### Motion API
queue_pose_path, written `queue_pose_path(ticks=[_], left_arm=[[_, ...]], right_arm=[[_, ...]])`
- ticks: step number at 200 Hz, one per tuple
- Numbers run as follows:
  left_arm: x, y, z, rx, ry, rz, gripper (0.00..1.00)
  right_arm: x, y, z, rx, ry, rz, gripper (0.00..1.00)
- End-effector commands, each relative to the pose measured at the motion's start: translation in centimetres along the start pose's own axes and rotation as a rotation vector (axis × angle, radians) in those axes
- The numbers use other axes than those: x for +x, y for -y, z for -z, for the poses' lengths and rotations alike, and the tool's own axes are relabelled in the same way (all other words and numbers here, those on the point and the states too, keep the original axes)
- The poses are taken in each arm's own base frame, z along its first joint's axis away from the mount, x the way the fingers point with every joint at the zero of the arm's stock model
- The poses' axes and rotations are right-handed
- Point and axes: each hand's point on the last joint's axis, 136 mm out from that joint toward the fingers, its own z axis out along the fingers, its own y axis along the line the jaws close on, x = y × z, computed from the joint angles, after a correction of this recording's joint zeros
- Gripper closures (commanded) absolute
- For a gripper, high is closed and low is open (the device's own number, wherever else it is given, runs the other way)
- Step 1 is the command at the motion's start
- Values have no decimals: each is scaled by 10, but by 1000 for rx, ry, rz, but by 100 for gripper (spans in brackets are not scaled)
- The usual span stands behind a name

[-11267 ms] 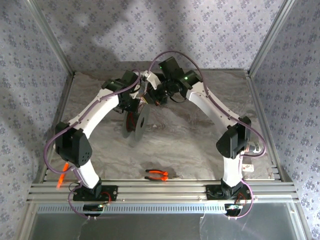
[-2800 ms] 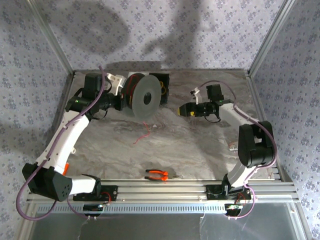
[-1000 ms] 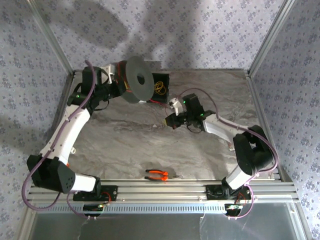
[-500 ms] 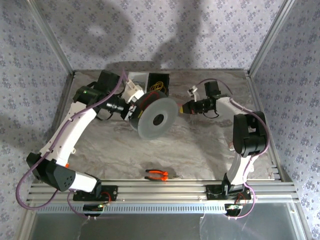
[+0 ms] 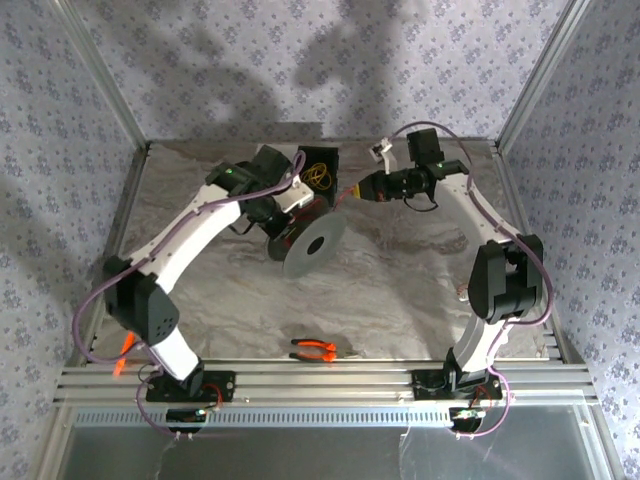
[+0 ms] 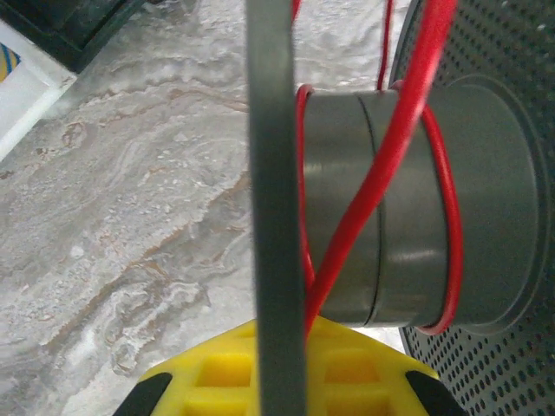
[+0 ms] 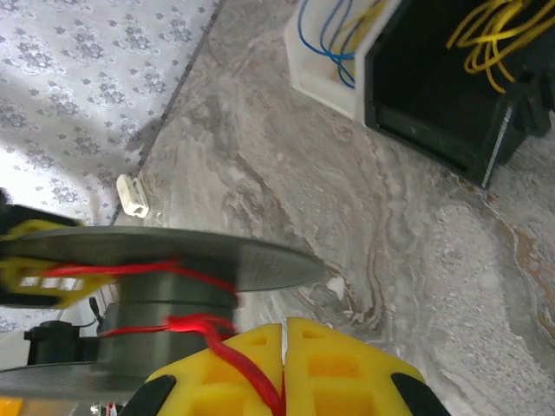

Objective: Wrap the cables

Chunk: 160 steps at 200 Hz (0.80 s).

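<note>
**Cables [image 5: 308, 208] wound on spool, strand pinched by right hand**

Top external: the left hand [image 5: 289, 222] holds a grey spool [image 5: 314, 243] tilted over the marbled tabletop [image 5: 400, 290], near a black box [image 5: 320, 165]. The right hand [image 5: 352, 190] sits just beside the spool's far side. Orange pliers [image 5: 313, 349] lie near the front rail.

Left wrist: yellow pads [image 6: 208, 379] are clamped on the edge of the spool's flange. The cables loop loosely round the hub.

Right wrist: the right hand's pads are pressed together on a red strand that runs to the hub.
</note>
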Motion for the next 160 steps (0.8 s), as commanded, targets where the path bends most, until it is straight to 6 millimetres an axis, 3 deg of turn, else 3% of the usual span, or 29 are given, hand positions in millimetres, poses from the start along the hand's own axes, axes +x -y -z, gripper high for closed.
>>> queue_pose_path(ticks=[1,37,82,116,160], left_arm=[[40,-8,-7,-97,-237,0,100],[23,-28,-23,-206,-267,77,100],[-10,-49,-40,-252,-210,216,100],[-21,-67,-50,-207,-139,347,100],[-46,-86,-34,-174,45,478,100]], right_arm=[[-53,-55,43,-3,149,126,100],[-69,-112,45,-45,171,232,100],[-56,-175,15,-106,153,339,100],[-36,-202,-4,-112,134,391,100],[-5,-230,-31,-140,96,431,100]])
